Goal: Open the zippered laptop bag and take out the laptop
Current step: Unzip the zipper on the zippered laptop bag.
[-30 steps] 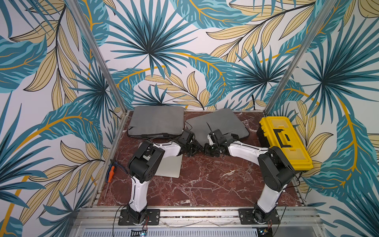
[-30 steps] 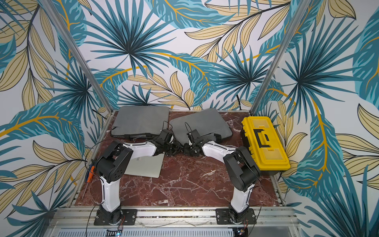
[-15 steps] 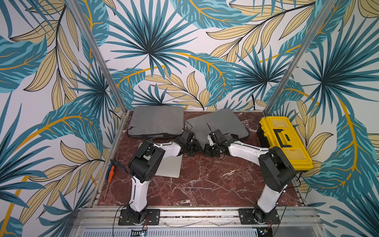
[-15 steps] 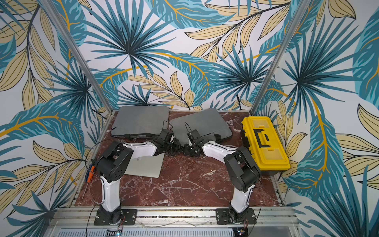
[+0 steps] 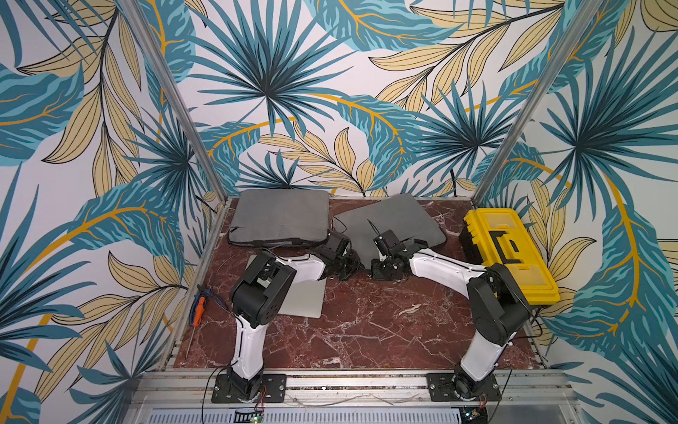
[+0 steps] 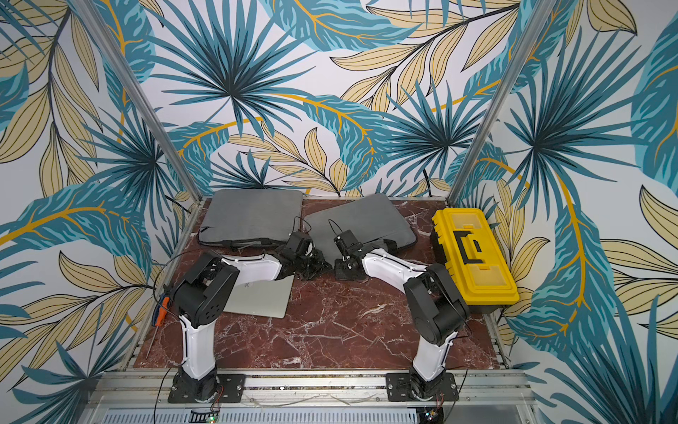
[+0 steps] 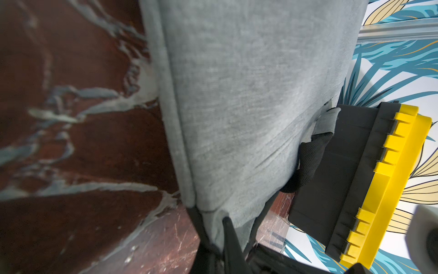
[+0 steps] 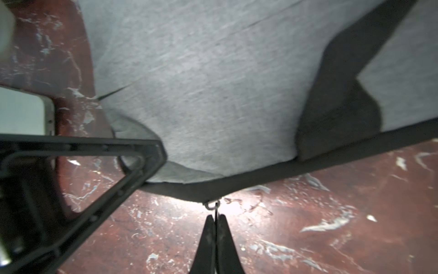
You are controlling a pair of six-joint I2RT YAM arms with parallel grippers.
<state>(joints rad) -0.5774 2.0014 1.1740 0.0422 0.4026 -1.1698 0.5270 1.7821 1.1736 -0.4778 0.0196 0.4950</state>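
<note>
Screwdriver (image 5: 198, 312): orange-handled, lies on the tabletop, just inside its left edge.
Rear-left bag (image 5: 280, 216): grey, lies flat in the back left corner, dark zip edge facing forward.
Silver laptop (image 5: 306, 299): closed, lies flat on the tabletop (image 5: 367, 330) just in front of the rear-left bag, partly covered by the left arm, outside both bags.
Left gripper (image 5: 353, 262): sits low over the tabletop at the near left corner of the laptop bag; jaws clenched on the grey fabric of that corner, as the left wrist view shows.
Laptop bag (image 5: 394, 224): grey, rests at rear centre, turned askew, between the rear-left bag and the toolbox; shows no contents in any view.
Zipper pull (image 8: 211, 205): small metal ring on the black zip band at the bag's near edge, seen in the right wrist view.
Right gripper (image 8: 215, 219): sits just right of the left gripper, low over the tabletop; jaws pressed together on the tab of the zipper pull.
Toolbox (image 5: 510, 253): yellow lid, black handle and base, closed, stands along the tabletop's right edge, near the bag's right end.
</note>
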